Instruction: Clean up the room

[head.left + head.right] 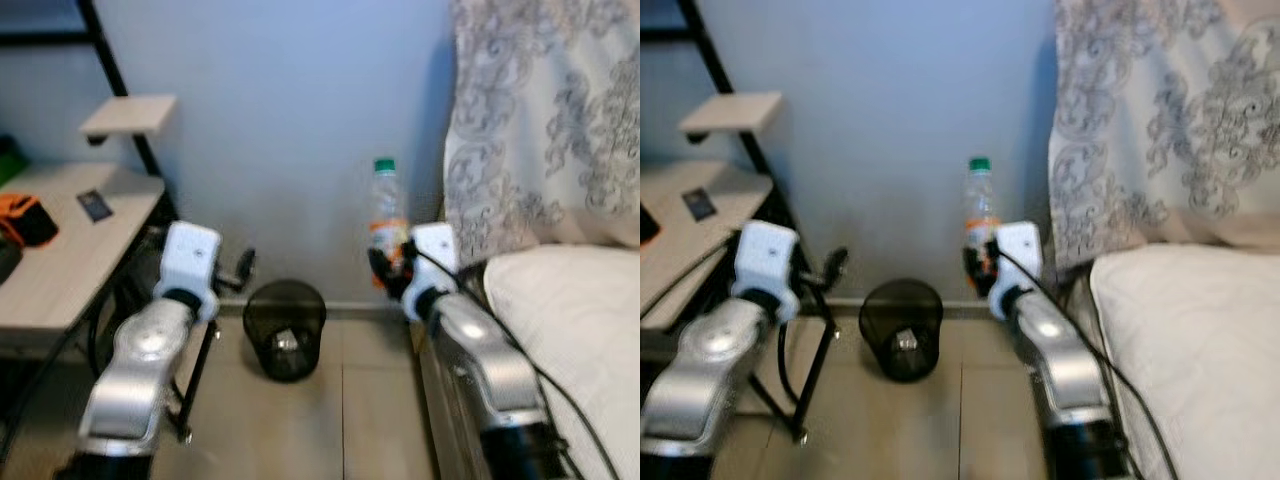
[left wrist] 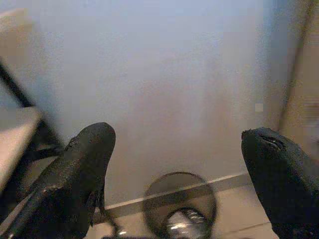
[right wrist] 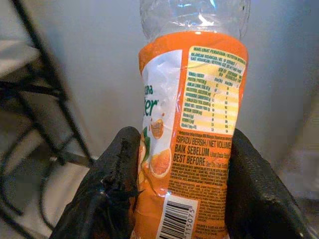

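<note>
bottle (image 1: pixel 386 215) carry is your step: at frame centre the right gripper (image 1: pixel 390 268) clamps its orange label upright, while the left gripper (image 2: pixel 174 164) hangs spread and empty, so next you likely swing it lower-left over the mesh bin (image 1: pixel 285 326) and release.

This is a bedroom in a home. A bed with a white mattress (image 1: pixel 570 300) sits under a patterned curtain (image 1: pixel 545 120), facing a wooden desk (image 1: pixel 70 250) with a small wall shelf (image 1: pixel 128 113). A black mesh wastebasket (image 1: pixel 285 327) stands on the tiled floor (image 1: pixel 340 420) against the pale blue wall (image 1: pixel 290 110).
</note>
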Tool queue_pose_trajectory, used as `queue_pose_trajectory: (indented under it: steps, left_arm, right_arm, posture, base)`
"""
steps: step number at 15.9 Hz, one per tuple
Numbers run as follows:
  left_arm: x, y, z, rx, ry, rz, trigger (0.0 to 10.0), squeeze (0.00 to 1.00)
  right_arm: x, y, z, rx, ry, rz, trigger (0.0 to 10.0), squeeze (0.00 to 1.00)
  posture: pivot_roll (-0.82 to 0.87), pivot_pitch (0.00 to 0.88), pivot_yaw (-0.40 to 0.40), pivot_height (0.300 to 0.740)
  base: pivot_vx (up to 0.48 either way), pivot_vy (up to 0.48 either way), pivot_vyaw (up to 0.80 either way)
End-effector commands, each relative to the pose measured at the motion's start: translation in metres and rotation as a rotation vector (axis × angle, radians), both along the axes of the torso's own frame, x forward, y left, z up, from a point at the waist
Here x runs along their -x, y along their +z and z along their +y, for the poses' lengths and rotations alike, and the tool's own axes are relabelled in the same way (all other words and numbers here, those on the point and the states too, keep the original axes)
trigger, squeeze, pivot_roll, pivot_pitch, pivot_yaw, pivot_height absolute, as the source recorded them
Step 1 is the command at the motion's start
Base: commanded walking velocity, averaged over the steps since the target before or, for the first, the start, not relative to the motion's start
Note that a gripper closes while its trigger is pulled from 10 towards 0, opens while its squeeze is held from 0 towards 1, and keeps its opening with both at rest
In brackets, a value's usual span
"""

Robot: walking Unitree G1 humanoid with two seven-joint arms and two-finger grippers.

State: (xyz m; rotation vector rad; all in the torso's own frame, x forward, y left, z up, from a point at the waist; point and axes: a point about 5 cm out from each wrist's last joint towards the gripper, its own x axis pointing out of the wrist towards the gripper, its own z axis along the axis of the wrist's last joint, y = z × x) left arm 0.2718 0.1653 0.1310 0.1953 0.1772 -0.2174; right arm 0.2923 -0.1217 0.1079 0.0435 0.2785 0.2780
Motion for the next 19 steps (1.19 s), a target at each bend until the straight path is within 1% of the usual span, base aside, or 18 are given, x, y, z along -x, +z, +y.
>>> queue_pose_trajectory:
  steps: [1,7,9,11,13,14,15,19]
  left_arm:
    - [-0.0011,0.0035,0.0069,-0.020,0.020,-0.010,10.0,0.00]
    - [-0.0013,0.0031,0.0064,-0.018,0.018,-0.010,10.0,0.00]
    - [-0.0012,0.0033,0.0064,-0.019,0.015,-0.011,10.0,0.00]
    - [-0.0011,0.0032,0.0053,-0.018,0.012,-0.011,10.0,0.00]
    - [-0.0009,0.0031,0.0044,-0.016,0.012,-0.011,10.0,0.00]
    - [-0.0007,0.0028,0.0038,-0.016,0.011,-0.010,10.0,0.00]
    - [-0.0005,0.0027,0.0034,-0.015,0.011,-0.009,10.0,0.00]
    - [0.0003,0.0023,0.0028,-0.016,0.010,-0.009,10.0,0.00]
  right_arm:
    - [-0.0012,0.0037,0.0039,-0.005,0.006,-0.012,10.0,0.00]
    - [-0.0013,0.0048,0.0040,0.006,0.011,-0.026,10.0,0.00]
    - [-0.0010,0.0053,0.0066,0.034,0.041,-0.038,10.0,0.00]
    - [0.0017,0.0033,0.0099,0.060,0.080,-0.032,10.0,0.00]
    - [0.0026,0.0038,0.0105,0.053,0.079,-0.034,10.0,0.00]
    - [0.0021,0.0039,0.0091,0.037,0.057,-0.033,10.0,0.00]
    - [0.0020,0.0023,0.0078,0.048,0.052,-0.025,10.0,0.00]
    - [0.0041,0.0004,0.0087,0.049,0.062,-0.016,10.0,0.00]
  posture:
    - [-0.08,0.000,0.045,0.740]
    - [-0.09,0.000,0.042,0.740]
    - [-0.09,0.000,0.044,0.740]
    - [-0.09,0.000,0.037,0.740]
    - [-0.09,0.000,0.036,0.740]
    - [-0.09,0.000,0.036,0.740]
    - [-0.09,0.000,0.037,0.740]
    - [-0.09,0.000,0.028,0.740]
  base:
    - [0.300,0.000,0.00]
    - [0.296,0.000,0.00]
    - [0.298,0.000,0.00]
    - [0.294,0.000,0.64]
    - [0.298,0.000,0.80]
    - [0.296,0.000,0.00]
    - [0.296,0.000,0.00]
    - [0.295,0.000,0.00]
